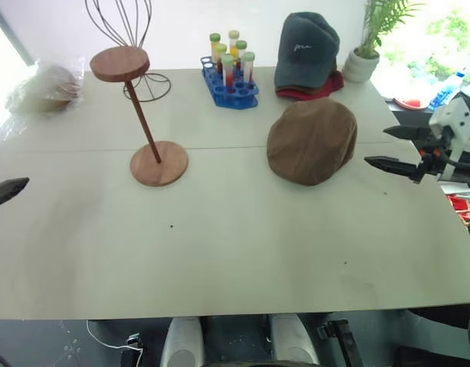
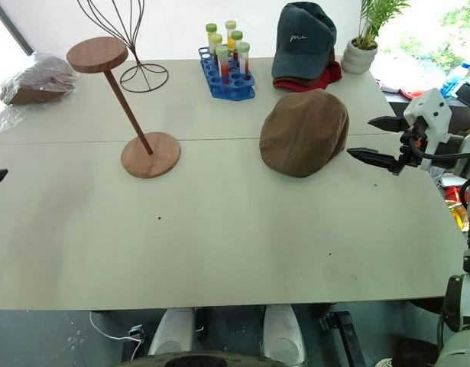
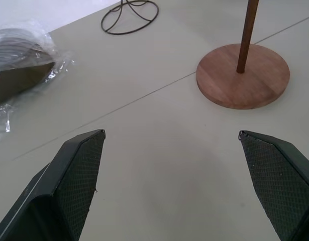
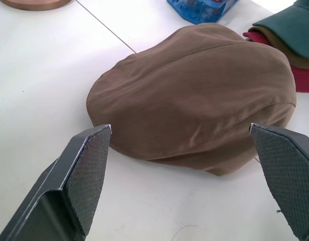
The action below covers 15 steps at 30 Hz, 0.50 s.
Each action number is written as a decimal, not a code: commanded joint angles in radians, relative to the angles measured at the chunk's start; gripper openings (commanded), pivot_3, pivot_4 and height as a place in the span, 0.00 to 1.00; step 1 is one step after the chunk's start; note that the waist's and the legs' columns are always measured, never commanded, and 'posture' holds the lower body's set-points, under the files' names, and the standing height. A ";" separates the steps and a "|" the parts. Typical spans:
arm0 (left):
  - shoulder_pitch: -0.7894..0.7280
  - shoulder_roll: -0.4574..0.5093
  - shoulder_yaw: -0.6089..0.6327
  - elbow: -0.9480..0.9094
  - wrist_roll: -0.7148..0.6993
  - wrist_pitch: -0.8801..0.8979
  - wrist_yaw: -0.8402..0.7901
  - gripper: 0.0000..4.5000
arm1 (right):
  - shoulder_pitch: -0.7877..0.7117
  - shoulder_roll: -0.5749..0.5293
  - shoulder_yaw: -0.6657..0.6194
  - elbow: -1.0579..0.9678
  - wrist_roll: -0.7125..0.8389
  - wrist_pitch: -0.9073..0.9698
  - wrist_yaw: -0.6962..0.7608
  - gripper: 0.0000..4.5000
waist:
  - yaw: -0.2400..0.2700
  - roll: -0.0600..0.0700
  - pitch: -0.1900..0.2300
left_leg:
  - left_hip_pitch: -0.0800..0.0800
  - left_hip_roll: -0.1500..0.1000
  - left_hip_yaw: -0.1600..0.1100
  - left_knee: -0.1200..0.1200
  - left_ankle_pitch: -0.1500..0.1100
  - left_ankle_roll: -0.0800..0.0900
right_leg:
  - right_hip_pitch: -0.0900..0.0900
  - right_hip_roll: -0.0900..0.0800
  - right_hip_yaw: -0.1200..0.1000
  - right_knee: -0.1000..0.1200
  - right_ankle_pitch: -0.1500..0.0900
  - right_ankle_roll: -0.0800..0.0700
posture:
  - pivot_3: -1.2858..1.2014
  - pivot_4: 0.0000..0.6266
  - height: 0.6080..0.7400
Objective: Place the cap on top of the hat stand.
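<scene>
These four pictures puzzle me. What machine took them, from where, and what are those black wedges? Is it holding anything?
They come from a two-armed humanoid robot standing at a white table. The two wide pictures are its head camera's two eyes, looking down over the table. The two close-ups come from cameras on its wrists; the black wedges are the fingers of each arm's tool.

On the table lie a brown flat cap, a wooden hat stand, a wire-frame stand, a blue rack of tubes, a stack of caps with a grey one on top, a potted plant and a plastic-wrapped bundle.

Nothing is held. The right tool is open beside the brown cap, not touching it. The left tool is open too, over bare table near the stand's base.
</scene>
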 commanded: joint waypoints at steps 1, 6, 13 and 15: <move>-0.006 0.006 -0.009 -0.017 -0.003 -0.026 -0.015 0.99 | -0.020 -0.037 -0.039 -0.004 0.006 -0.021 0.003 1.00 | 0.000 0.000 0.000 | 0.000 0.000 0.000 0.000 0.000 0.000 | 0.000 0.000 0.000 0.000 0.000 0.000 | 0.52 0.24 0.91; -0.029 -0.001 -0.025 -0.018 -0.007 -0.020 0.008 0.99 | -0.019 -0.033 -0.042 0.000 0.004 -0.032 -0.007 1.00 | 0.000 0.000 0.000 | 0.000 0.000 0.000 0.000 0.000 0.000 | 0.000 0.000 0.000 0.001 0.000 0.000 | 0.52 0.24 0.91; -0.080 0.003 -0.037 0.007 -0.004 -0.007 0.029 0.99 | -0.013 -0.026 -0.042 0.000 0.004 -0.048 -0.021 1.00 | 0.001 0.000 0.000 | 0.000 0.000 0.000 0.001 0.000 0.000 | 0.000 0.000 0.000 0.001 0.000 0.000 | 0.52 0.24 0.91; -0.091 0.002 -0.042 0.013 -0.013 0.009 0.029 0.99 | -0.014 -0.027 -0.042 -0.003 0.001 -0.047 -0.029 1.00 | 0.001 0.000 0.000 | 0.000 0.000 0.000 0.001 0.001 0.000 | 0.000 0.000 0.000 0.001 0.000 0.000 | 0.52 0.24 0.91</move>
